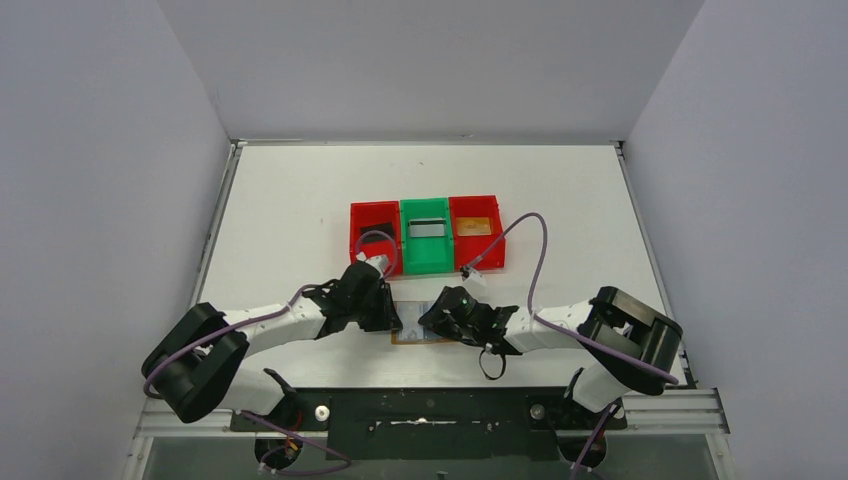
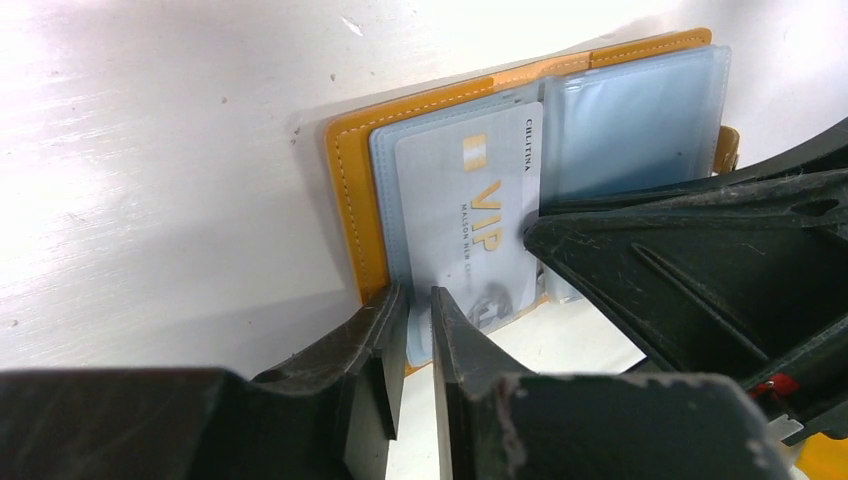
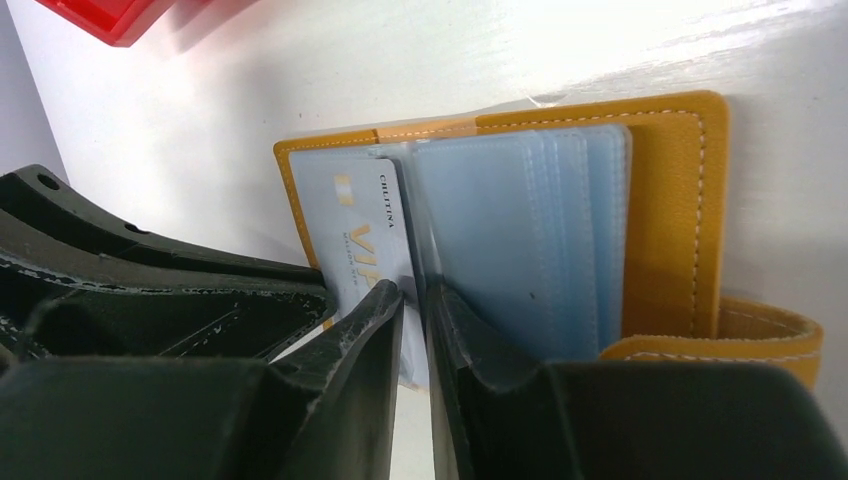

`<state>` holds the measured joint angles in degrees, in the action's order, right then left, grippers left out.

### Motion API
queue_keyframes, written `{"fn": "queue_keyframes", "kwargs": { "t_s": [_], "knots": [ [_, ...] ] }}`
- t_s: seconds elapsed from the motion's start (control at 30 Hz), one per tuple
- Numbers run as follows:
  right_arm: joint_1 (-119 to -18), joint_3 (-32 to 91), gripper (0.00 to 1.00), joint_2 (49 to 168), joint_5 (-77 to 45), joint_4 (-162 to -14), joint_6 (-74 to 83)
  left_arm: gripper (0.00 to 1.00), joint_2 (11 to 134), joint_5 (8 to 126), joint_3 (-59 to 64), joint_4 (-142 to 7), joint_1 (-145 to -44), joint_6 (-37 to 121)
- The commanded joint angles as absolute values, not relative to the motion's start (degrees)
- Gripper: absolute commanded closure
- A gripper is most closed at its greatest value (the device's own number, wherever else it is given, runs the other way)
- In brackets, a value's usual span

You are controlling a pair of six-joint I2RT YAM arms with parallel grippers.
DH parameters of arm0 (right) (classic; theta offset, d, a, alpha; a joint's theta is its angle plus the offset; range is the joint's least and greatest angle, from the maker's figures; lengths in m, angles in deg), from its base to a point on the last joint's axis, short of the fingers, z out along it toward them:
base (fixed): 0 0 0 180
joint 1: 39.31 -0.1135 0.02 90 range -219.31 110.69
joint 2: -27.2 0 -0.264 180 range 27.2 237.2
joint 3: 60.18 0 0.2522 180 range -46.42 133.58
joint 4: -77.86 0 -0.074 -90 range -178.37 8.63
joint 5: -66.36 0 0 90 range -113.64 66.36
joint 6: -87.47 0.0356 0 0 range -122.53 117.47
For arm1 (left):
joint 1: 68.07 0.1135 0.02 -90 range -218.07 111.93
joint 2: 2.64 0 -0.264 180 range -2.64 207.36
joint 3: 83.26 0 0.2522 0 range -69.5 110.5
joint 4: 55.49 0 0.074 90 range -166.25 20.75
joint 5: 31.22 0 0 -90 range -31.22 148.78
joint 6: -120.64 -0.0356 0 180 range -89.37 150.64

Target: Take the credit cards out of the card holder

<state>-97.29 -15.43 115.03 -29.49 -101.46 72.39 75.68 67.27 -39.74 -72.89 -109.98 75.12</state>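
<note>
The card holder (image 1: 412,335) lies open on the white table between my two grippers. Its orange-tan cover (image 2: 350,190) frames pale blue-grey plastic sleeves (image 3: 520,230). A white credit card (image 2: 465,220) printed VIP sits in the left sleeve. My left gripper (image 2: 420,300) is closing on that card's near edge, sleeve corner included. My right gripper (image 3: 415,295) is closing on the card's edge at the fold. The side tab (image 3: 760,335) sticks out at the right. The two grippers (image 1: 392,318) (image 1: 440,318) almost touch over the holder.
Three joined bins stand behind the holder: a red bin (image 1: 373,232), a green bin (image 1: 426,235) and another red bin (image 1: 475,230). Each has something flat in it. Purple cables loop over both arms. White walls close in the table.
</note>
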Motion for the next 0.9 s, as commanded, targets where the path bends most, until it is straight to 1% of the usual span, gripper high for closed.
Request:
{"fn": "queue_keyframes", "kwargs": {
  "t_s": [0.0,0.13,0.23,0.3,0.5,0.77,0.87],
  "knots": [
    [-97.3,-16.6,0.84,114.2,-26.4,-109.0,71.2,0.85,75.7,66.2,-41.2,-74.3,-110.3,74.3],
    [-97.2,-17.8,0.91,113.9,-25.8,-112.4,70.9,0.90,75.6,66.1,-41.3,-74.2,-110.3,74.4],
    [-97.2,-17.8,0.99,113.4,-26.5,-111.4,71.0,0.92,75.7,65.9,-41.4,-74.3,-110.3,74.4],
    [-97.2,-17.8,1.00,112.8,-27.5,-109.3,71.3,0.94,75.8,65.5,-41.3,-74.7,-110.3,74.5],
    [-97.2,-18.1,1.00,110.0,-30.4,-104.6,71.8,0.97,75.6,64.1,-41.0,-75.9,-110.3,74.6],
    [-96.9,-19.3,1.00,108.5,-30.9,-103.4,72.7,0.99,75.8,64.0,-41.0,-76.0,-110.3,74.8],
    [-97.0,-18.4,0.86,109.5,-29.3,-103.7,71.9,0.99,75.5,64.4,-41.1,-75.8,-110.3,74.8]
  ]
}}
